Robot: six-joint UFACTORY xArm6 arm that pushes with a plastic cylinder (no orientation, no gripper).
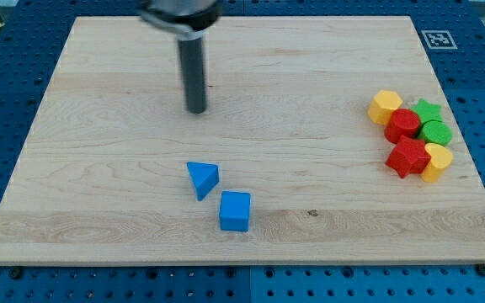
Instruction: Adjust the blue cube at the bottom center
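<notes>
A blue cube (235,210) lies on the wooden board (99,168) near the view's bottom centre. A blue triangular block (202,178) lies just up and to the left of it, a small gap between them. My tip (196,109) is the lower end of the dark rod coming down from the view's top. It stands well above both blue blocks in the view, apart from them, nearly in line with the triangular block.
A cluster of blocks sits at the view's right edge: a yellow hexagonal block (386,106), a red block (403,124), a green star (428,110), a green block (436,132), a red star (407,157) and a yellow block (436,161).
</notes>
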